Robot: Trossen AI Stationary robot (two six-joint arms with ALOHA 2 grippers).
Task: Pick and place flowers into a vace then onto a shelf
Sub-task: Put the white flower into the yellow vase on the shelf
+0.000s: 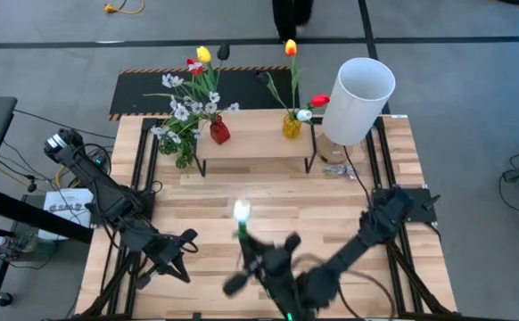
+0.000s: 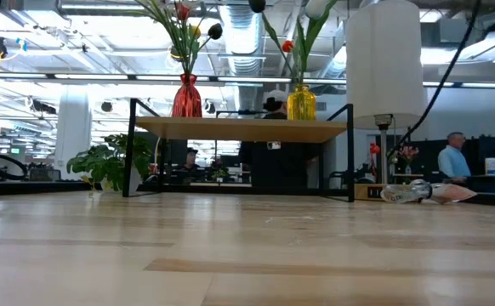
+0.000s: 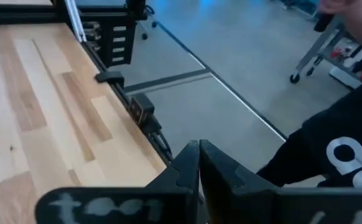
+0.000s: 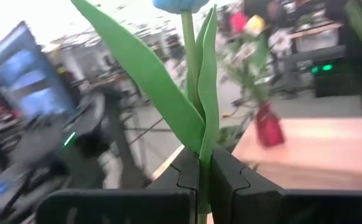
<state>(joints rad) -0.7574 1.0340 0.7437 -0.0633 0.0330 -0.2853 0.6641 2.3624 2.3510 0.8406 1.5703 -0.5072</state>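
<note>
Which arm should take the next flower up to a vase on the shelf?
Right, likely: its claw is already shut on a white tulip. The left claw is shut and empty.

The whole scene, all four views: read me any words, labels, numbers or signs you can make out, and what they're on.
None can be read.
White box beside the table: dark print, too small.
Person's black sleeve, left wrist view: white marks, cut off, not readable.
Left gripper body: white smudged marks, blurred.
Shelf and vases: no text visible.
</note>
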